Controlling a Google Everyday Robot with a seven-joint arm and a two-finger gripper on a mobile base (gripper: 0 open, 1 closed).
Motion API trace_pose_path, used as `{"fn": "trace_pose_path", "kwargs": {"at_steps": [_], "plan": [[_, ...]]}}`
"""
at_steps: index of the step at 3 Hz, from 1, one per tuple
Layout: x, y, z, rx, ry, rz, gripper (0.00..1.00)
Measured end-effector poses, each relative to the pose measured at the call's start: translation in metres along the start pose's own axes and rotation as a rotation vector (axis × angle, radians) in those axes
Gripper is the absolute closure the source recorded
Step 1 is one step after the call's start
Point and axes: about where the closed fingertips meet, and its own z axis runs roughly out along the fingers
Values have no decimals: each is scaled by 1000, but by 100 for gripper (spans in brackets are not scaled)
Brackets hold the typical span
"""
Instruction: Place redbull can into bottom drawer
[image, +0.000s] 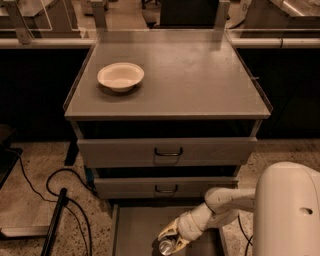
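The bottom drawer (137, 227) is pulled out at the foot of the grey cabinet, its flat floor showing. My gripper (172, 240) is low over the drawer's middle, fingers closed around the redbull can (166, 246), whose shiny round end faces up. The can sits at or just above the drawer floor; I cannot tell if it touches. My white arm (225, 205) reaches in from the right.
A white bowl (120, 76) sits on the cabinet top (200, 75) at the left. Two upper drawers with dark handles (168, 151) are closed. Black cables (55, 200) lie on the speckled floor at the left. My white arm is at the right.
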Motion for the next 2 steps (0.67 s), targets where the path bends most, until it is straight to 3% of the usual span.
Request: {"fn": "trace_pose_path", "kwargs": {"at_steps": [2], "plan": [[-7,-5,14,-24,-6,31,100]]}}
